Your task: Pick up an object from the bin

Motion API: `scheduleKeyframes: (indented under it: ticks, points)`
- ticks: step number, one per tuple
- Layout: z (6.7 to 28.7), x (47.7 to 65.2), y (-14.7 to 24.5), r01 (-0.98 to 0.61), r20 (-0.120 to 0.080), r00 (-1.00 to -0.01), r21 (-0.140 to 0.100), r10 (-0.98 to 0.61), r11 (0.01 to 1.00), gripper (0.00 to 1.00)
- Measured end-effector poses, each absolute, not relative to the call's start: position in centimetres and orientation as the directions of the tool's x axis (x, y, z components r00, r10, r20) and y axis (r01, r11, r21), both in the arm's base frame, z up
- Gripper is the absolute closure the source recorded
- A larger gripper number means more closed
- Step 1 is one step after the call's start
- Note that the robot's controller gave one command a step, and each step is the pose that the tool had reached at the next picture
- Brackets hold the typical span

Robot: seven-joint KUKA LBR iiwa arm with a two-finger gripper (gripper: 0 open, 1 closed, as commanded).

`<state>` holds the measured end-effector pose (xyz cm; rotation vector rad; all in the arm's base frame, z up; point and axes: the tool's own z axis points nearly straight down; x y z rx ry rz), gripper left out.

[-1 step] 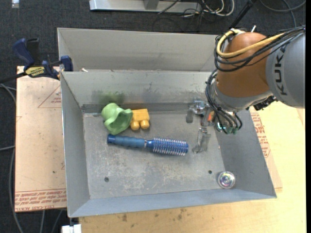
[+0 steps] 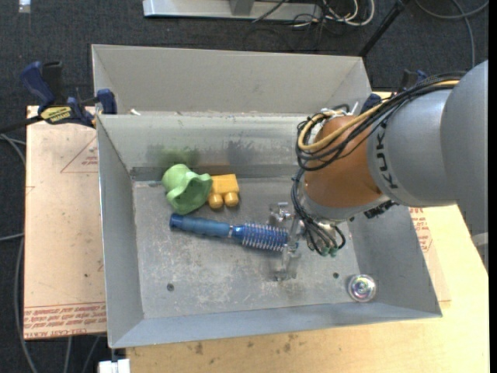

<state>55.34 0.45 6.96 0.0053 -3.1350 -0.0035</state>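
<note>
**Jaws low beside brush head; grasp not confirmed**

The jaws are seen low over the floor of the grey bin [image 2: 116,208], beneath the orange wrist cover [image 2: 342,169] and its cables. Whether they are spread or pressed together cannot be told, and nothing is seen pinched between them.

The nearest thing is a blue brush [image 2: 233,231], laid flat. Its bristled head is just beside the jaws on the side away from the arm, and its handle points further away. Contact between head and jaws cannot be judged.

Beyond the handle, towards the far wall, a green rounded piece [image 2: 185,186] and a yellow block [image 2: 224,190] are found touching each other. A small silvery round thing [image 2: 361,287] is noted well apart on the arm's side, near the front wall.

Risks noted:
- If a closure is made here, only bristles may be caught. The brush is then likely to slip or swing, its weight being carried off to one side by the handle.
- The head may be pushed aside rather than gripped.
- A closure on bare floor is also possible.
</note>
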Motion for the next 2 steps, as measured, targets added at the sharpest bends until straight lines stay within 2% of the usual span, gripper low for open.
scheduleKeyframes:
  ticks: [1,2]
  points:
    - [7.4,55.5,0.4,-0.003,0.000,-1.000,0.001,-0.003,1.000,1.00]
    - [23.5,55.9,0.7,-0.007,-0.010,-1.000,0.001,-0.007,1.000,1.00]
